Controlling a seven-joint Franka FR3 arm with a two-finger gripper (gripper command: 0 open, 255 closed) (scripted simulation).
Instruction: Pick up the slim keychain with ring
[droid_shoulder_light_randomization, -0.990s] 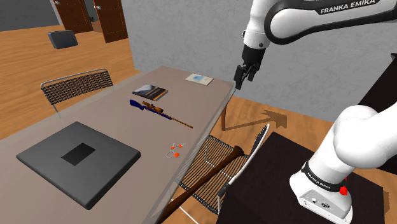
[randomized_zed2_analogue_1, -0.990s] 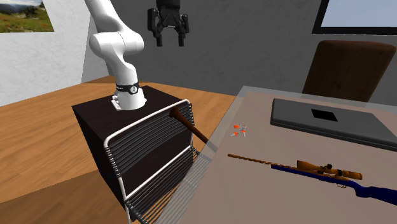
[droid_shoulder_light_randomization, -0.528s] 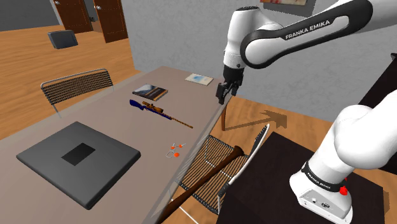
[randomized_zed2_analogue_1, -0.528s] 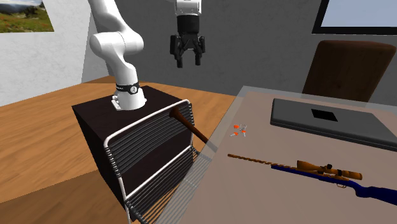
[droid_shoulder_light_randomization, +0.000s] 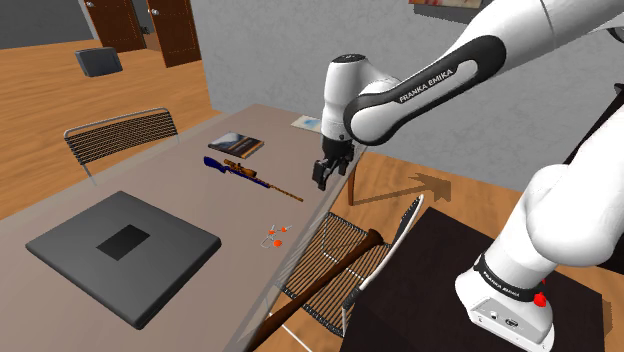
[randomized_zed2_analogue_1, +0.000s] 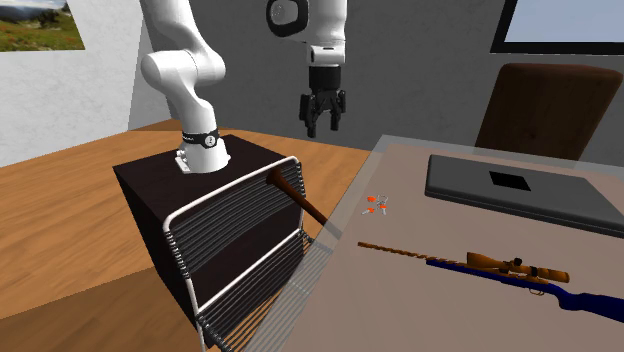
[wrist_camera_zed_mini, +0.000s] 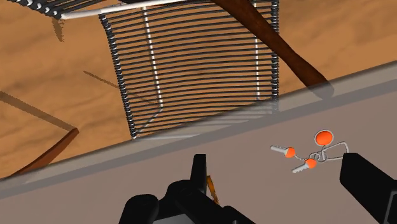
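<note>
Orange specks are all I can make out of the keychain (droid_shoulder_light_randomization: 276, 237) in the shoulder view. The wrist view is clearer: a thin grey wire ring, one round orange tag and two small keys with orange heads. It lies flat on the table (droid_shoulder_light_randomization: 180, 190) near the edge by the wire-back chair (droid_shoulder_light_randomization: 340, 262), apart from the rifle (droid_shoulder_light_randomization: 250, 174). The arm arches over from its stand, with the end effector (randomized_zed2_analogue_1: 322, 122) pointing down above the table edge. Its fingers stand apart and touch nothing, one of them cut off by the wrist view's border.
</note>
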